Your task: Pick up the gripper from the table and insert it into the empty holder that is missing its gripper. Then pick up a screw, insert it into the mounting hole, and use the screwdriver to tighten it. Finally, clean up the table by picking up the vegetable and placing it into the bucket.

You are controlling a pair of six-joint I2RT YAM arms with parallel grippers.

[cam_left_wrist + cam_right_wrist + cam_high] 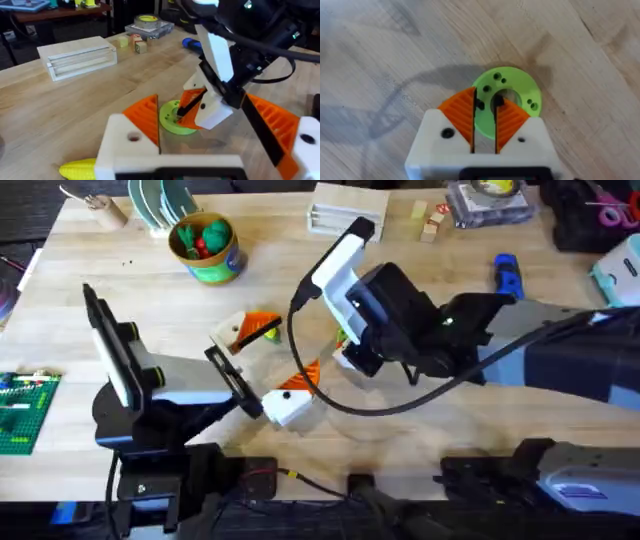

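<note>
Wooden tabletop (90,300) with two arms working near its middle.

Landmark is the lime-green disc (506,97) with holes, lying flat on the wood. Right claw (485,125) hangs directly over the disc, its orange pads only a narrow slit apart with nothing between them, tips at the disc's central hole. Left claw (290,395) sits just beside the disc, toward the arms' bases, its fingers spread wide and empty. Bucket (205,248) stands well apart from the disc, toward the far left corner, toy pieces inside. Screwdriver (508,273) lies beyond the disc, far right. Vegetable (77,169) lies near the disc, close beside the left claw.
</note>
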